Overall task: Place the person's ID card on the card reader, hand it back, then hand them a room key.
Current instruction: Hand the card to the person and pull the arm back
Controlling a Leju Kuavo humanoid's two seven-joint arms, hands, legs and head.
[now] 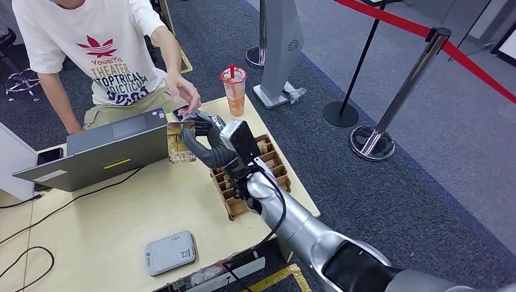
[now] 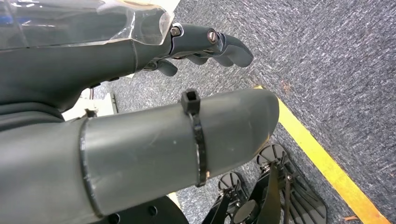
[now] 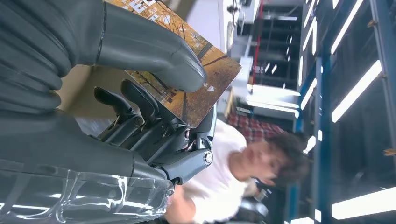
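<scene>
My right hand (image 1: 205, 135) reaches out over the table's far side and pinches a room key card (image 1: 181, 142) printed with an autumn scene. In the right wrist view the thick thumb (image 3: 154, 51) presses on the card's (image 3: 198, 91) face and the darker fingers sit behind it. The person's hand (image 1: 186, 93) hovers just beyond the card, a short way from my fingers. The grey card reader (image 1: 171, 252) lies near the table's front edge with nothing on it. My left hand (image 2: 205, 44) hangs above the carpet, holding nothing, fingers loosely apart.
A person in a white T-shirt (image 1: 103, 48) leans over the far side of the table. A grey laptop (image 1: 100, 152) stands at the left, a drink cup (image 1: 234, 90) at the far right corner. A brown card rack (image 1: 277, 167) lies under my right forearm. Cables (image 1: 36, 255) trail at the left.
</scene>
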